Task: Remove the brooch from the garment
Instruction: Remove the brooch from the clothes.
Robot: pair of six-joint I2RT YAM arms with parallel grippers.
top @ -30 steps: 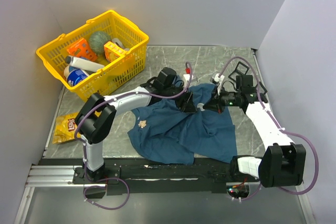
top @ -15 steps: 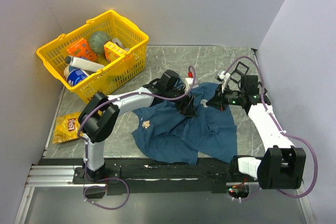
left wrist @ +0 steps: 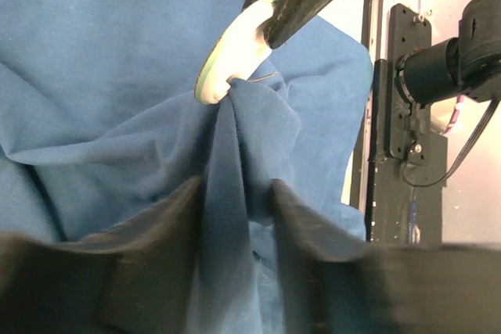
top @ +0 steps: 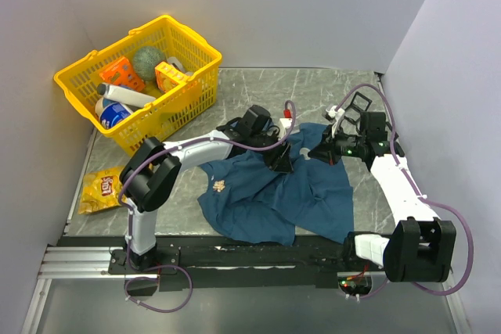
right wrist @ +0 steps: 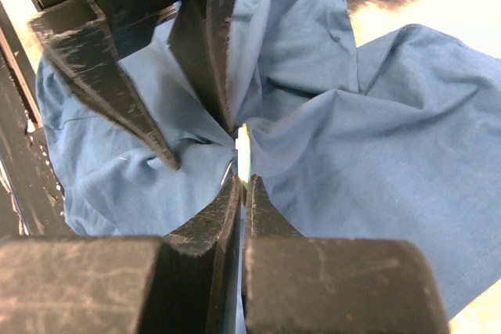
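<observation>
Now garment (top: 266,201) has slid a bit w/ the pull. Left gripper (left wrist: 235,193) is closing on a cloth ridge; brooch (left wrist: 232,60) sits just beyond its tips, nipped by right gripper (right wrist: 241,180). Prob. not free yet.

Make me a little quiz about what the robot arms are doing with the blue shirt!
1. Fill in: the left end effector is closing on a fold of the blue ____.
2. Which one clamps the white brooch? A: left end effector. B: right end effector.
3. True or false: the yellow basket is empty.
Key: 1 garment; 2 B; 3 false.
</observation>
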